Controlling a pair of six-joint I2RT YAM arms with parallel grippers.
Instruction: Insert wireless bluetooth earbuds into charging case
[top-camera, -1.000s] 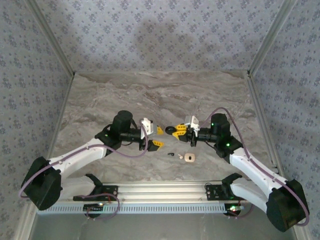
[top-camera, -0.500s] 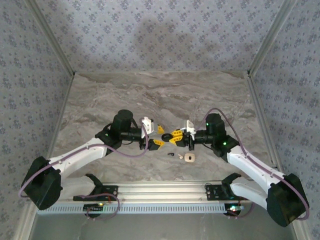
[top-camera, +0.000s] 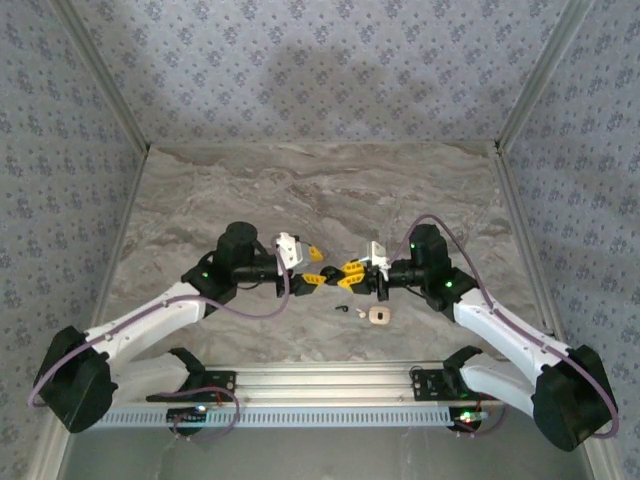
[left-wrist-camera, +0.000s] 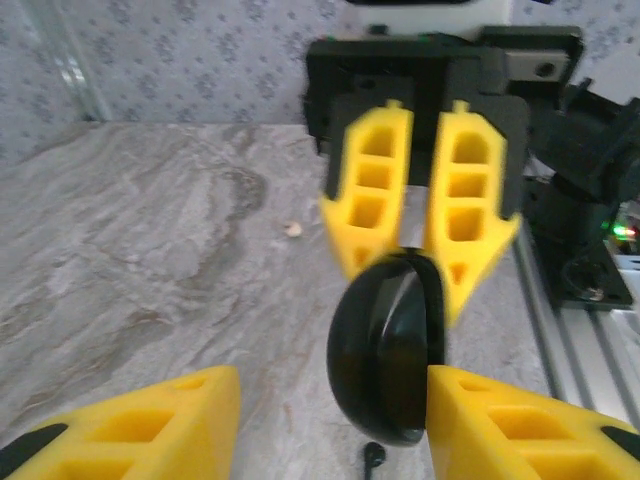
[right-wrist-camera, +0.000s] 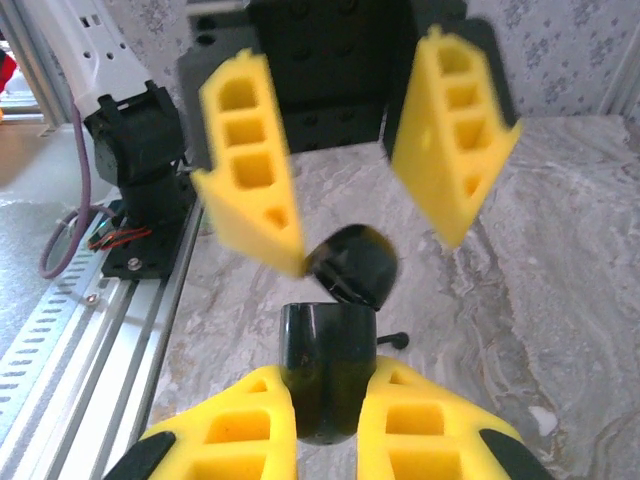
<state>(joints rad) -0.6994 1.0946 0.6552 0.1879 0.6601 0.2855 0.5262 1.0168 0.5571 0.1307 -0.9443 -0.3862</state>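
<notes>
The right gripper (right-wrist-camera: 327, 400) is shut tight on the black charging case. It holds the case up in the air over the middle of the desk (top-camera: 300, 190). The left gripper (top-camera: 320, 267) faces it, nose to nose. Its jaws are open, one on each side of the case. One of them looks like it touches the case, but I cannot tell for sure.

A pale square thing lies flat near the near edge of the desk, a bit to the right of the middle. An earbud (top-camera: 345, 309) lies on the desk just beside it, on its left. They do not touch. Nothing holds either one, so the earbud is not yet in the case.

I think the left gripper is pushing the lid of the case open with a finger. To do this well, it should line up so the finger meets the lid. Then it should push slowly. The right gripper should keep a good hold on the case. The case hangs high above the desk, so a drop could knock the earbud and the pale thing away.
</notes>
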